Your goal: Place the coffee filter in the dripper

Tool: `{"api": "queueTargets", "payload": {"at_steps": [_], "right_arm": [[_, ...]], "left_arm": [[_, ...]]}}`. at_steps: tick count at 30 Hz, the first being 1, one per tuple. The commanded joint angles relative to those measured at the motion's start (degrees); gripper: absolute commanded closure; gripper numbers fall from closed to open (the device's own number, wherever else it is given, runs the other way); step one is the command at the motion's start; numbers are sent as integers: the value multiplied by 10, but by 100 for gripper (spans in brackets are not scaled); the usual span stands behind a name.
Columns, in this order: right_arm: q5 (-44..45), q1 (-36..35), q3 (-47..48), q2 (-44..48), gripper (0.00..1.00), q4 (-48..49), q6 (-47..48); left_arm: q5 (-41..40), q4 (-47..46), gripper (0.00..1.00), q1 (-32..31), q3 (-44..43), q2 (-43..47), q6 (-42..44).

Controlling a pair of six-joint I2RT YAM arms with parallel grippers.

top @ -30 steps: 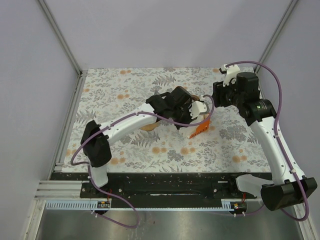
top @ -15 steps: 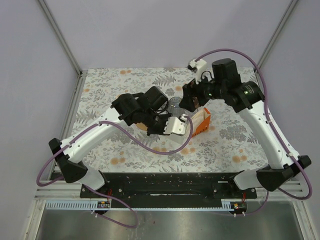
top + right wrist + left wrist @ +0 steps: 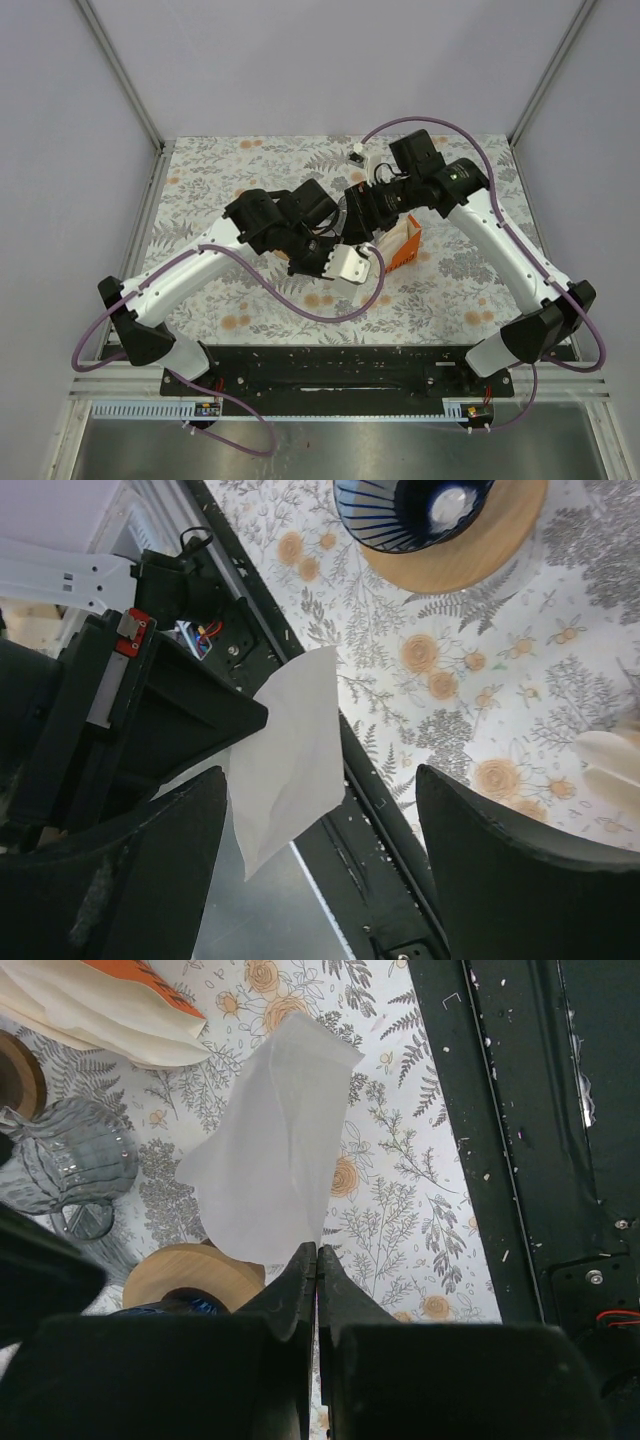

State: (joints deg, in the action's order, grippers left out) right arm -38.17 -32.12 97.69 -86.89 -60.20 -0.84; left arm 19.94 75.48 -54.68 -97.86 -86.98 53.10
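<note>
Filter [image 3: 275, 1150], white, sits pinched in left pincer [image 3: 317, 1251].

walls [image 3: 320, 60]: plain pale lilac | table [image 3: 200, 180]: floral-print cover | near edge: black rail [image 3: 330, 366] | light: even

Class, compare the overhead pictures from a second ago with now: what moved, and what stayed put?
The left gripper, shut on a coffee filter, drew back from the orange filter box toward the near edge. The right gripper, open, swung left toward it. The box stayed about where it was.
</note>
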Motion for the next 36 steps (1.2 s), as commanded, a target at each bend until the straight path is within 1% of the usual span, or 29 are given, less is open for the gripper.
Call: {"api": "queueTargets", "payload": {"at_steps": [1, 4, 10, 13, 16, 18, 23, 25, 27, 28, 30, 33, 35, 36], "right_arm": [[-53, -8, -20, 11, 17, 40, -46], [-41, -8, -36, 7, 18, 40, -51], [-53, -9, -54, -3, 30, 52, -66], [-78, -10, -65, 1, 31, 67, -77], [-79, -11, -83, 6, 32, 82, -87], [-73, -15, -87, 2, 36, 79, -87], [-45, -20, -87, -9, 50, 55, -73], [-38, -20, -86, -7, 61, 56, -72], [-38, -20, -81, -8, 78, 55, -71], [-34, -20, -78, -8, 84, 54, -70], [-23, -20, -72, -8, 91, 53, -66], [17, -19, -65, 3, 99, 68, -63], [46, -20, -65, 21, 100, 88, -65], [56, -20, -63, 29, 100, 98, -65]], "left_arm": [[-16, 3, 100, -10, -39, 9, 14], [-18, 3, 100, -10, -51, 11, 14], [-27, -4, 100, -10, -56, 13, 13], [-46, -18, 100, -10, -52, 13, 6], [-65, -32, 100, -11, -47, 14, 6], [-76, -38, 100, -10, -46, 10, 6], [-83, -40, 100, -10, -52, 10, 6], [-87, -40, 100, -10, -52, 11, 6], [-94, -41, 100, -10, -52, 10, 4], [-97, -45, 100, -10, -53, 11, 1], [-106, -55, 100, -10, -53, 13, -12], [-129, -86, 100, -9, -56, 17, -40], [-138, -103, 87, -1, -65, 18, -64], [-136, -108, 76, 3, -72, 20, -76]]}}
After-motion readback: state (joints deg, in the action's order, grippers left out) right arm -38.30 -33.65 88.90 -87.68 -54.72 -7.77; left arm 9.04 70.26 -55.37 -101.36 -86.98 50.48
